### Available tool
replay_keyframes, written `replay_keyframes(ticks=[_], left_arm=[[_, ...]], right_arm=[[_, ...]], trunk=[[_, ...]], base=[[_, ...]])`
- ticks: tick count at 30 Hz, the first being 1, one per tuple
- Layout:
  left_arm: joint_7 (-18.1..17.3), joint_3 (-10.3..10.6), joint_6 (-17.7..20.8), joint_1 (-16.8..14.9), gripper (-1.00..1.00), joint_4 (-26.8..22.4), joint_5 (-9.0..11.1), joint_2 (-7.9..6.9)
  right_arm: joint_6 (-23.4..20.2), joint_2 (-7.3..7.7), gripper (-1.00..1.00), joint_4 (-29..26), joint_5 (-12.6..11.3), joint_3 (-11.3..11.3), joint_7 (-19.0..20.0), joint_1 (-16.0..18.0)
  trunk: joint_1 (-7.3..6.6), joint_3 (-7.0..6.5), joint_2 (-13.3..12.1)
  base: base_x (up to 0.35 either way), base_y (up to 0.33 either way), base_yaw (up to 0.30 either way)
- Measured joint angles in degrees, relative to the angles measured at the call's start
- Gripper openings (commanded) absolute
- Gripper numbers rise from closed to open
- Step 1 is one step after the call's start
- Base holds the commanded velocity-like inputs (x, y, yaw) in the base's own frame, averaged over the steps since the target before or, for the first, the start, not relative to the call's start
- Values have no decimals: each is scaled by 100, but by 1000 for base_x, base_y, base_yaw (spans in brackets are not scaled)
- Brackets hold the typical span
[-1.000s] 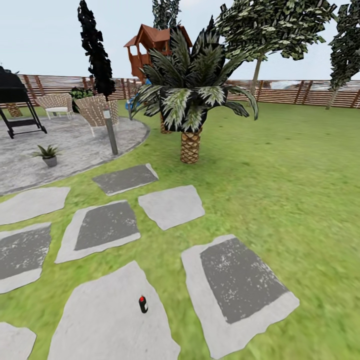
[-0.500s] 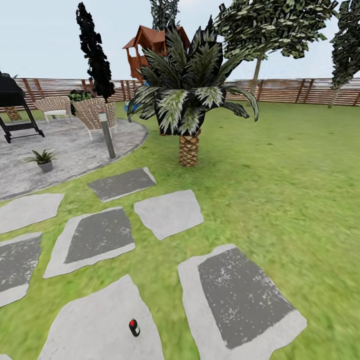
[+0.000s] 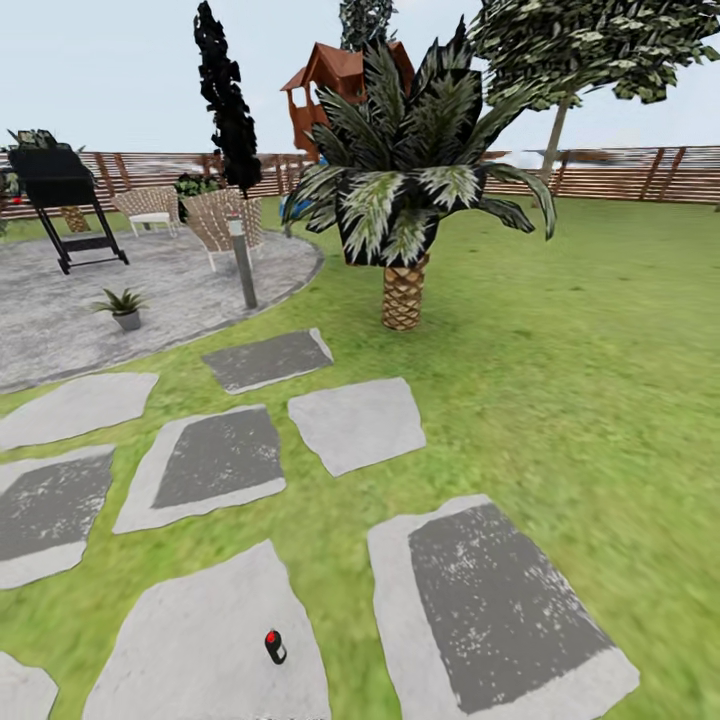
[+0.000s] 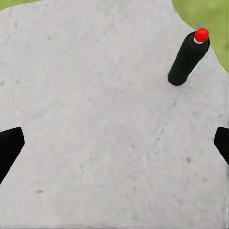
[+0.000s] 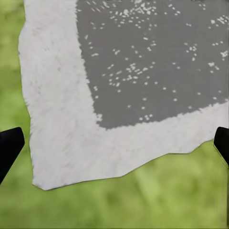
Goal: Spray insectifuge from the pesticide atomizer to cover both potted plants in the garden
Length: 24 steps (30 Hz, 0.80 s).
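Note:
The pesticide atomizer point(image 3: 274, 646) is a small dark slender bottle with a red cap, standing on a pale stepping slab point(image 3: 200, 650) of the garden lawn, low in the head view. In the left wrist view the atomizer point(image 4: 188, 57) stands ahead of and off to one side of my left gripper point(image 4: 114, 148), which is open above the slab with nothing between its fingers. My right gripper point(image 5: 114, 148) hangs open over another slab's edge point(image 5: 62, 143) and grass. One potted plant point(image 3: 125, 305) sits on the round stone patio point(image 3: 60, 320), far left. The second potted plant is out of view.
A scaly-trunked palm point(image 3: 405, 290) stands mid-lawn behind the slabs. On the patio are a black grill point(image 3: 65, 200), wicker chairs point(image 3: 225, 220) and a short lamp post point(image 3: 243, 265). A slatted wooden fence point(image 3: 620, 170) closes the back. Open grass lies to the right.
The whole head view has shifted, so the camera has moved: the scene now sits further right than half a second ago. The atomizer shows lower in the picture than one second ago.

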<state>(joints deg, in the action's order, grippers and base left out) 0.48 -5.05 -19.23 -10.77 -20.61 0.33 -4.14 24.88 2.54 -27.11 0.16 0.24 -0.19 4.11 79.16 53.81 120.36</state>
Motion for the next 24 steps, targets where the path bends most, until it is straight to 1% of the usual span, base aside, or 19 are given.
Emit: replay_keyframes(ticks=[5,7,13,15,17,18,19,21,22,24], left_arm=[[0,-5,0,0,100,0,0,0],[0,-7,0,0,100,-4,1,0],[4,-9,23,-41,100,-167,1,-3],[6,-12,63,-118,100,-199,5,-24],[-11,-5,95,-340,100,-195,6,-86],[-42,-3,115,-572,100,-167,10,-139],[-75,0,157,-936,100,-98,14,-215],[-103,12,251,-1139,100,-25,13,-240],[-132,27,378,-1261,100,25,7,-245],[-212,58,756,-1489,100,88,-16,-247]], right_arm=[[0,0,100,0,0,0,2,0],[0,0,100,1,0,0,-1,0],[0,0,100,-96,-13,-14,-4,-2],[0,0,100,-350,-15,-15,-9,-1],[-9,0,100,-874,-12,-15,-11,5],[-31,0,100,-1308,-9,-15,-11,23],[-96,0,100,-1861,-10,-15,-12,83],[-163,-3,100,-2101,-13,-16,-13,170],[-240,-5,100,-2177,-17,-16,-13,265],[-526,-7,100,-2231,-25,-16,-10,550]], trunk=[[0,0,0],[0,0,0],[0,0,0],[0,0,0],[0,-1,0],[0,-2,0],[0,-2,0],[0,-1,0],[0,-1,0],[0,-1,0]], base=[[0,-262,271],[0,-137,234],[0,-27,47],[0,-4,6],[0,-1,2],[0,0,0],[0,0,0],[0,0,0],[0,0,0],[0,0,0]])
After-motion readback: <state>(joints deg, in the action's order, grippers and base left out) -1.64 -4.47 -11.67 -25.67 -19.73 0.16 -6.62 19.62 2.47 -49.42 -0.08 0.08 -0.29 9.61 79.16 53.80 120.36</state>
